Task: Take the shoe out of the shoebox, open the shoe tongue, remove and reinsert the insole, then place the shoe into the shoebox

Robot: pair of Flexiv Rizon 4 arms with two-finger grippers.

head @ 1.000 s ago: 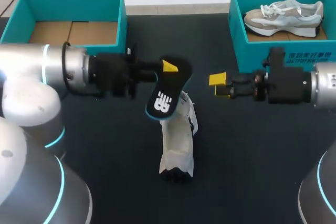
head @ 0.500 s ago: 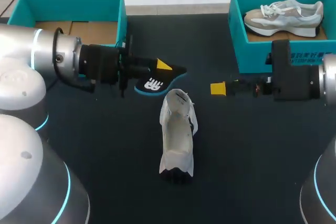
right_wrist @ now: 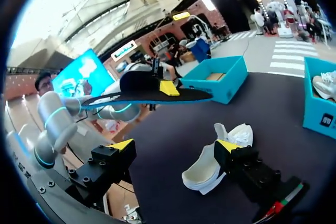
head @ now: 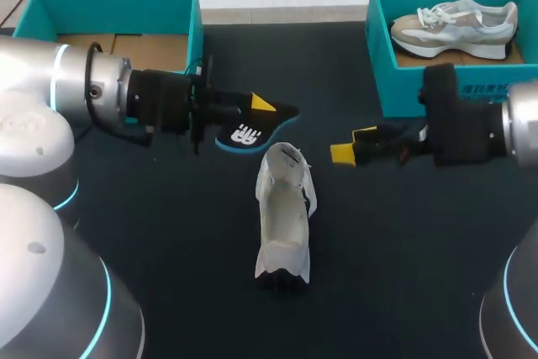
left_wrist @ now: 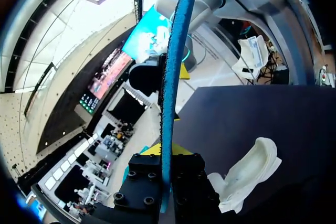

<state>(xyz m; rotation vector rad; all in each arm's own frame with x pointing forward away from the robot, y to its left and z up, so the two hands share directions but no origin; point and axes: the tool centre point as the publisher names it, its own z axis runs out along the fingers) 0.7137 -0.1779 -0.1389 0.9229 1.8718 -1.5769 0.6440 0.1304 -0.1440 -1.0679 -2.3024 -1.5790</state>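
My left pincer (head: 262, 110) is clamped on the black insole (head: 245, 134), both fingers pressing it from two sides; in my left wrist view the insole (left_wrist: 170, 77) runs edge-on out from between them, its blue rim showing. A second ago the insole hung down over the shoe's opening; half a second ago it had swung up level and my left arm had drawn back toward its own side; now it is held just the same, flat, logo up, clear of the black table (head: 168, 250), beside the shoe's toe end and not touching it. The white shoe (head: 284, 212) has not shifted; it rests on the table between my two arms, tongue pulled open, well apart from both teal shoeboxes. My right pincer (head: 353, 145) has its fingers spread wide and grips nothing; since the earlier frames it has turned, so both yellow tips show again, and it has eased slightly nearer the shoe. From my right wrist the shoe (right_wrist: 202, 171) lies just ahead of the open fingers, with the insole (right_wrist: 152, 95) held level beyond it. The left shoebox (head: 197, 31) shows bare cardboard; the right shoebox (head: 382, 48) holds a second shoe (head: 454, 24).
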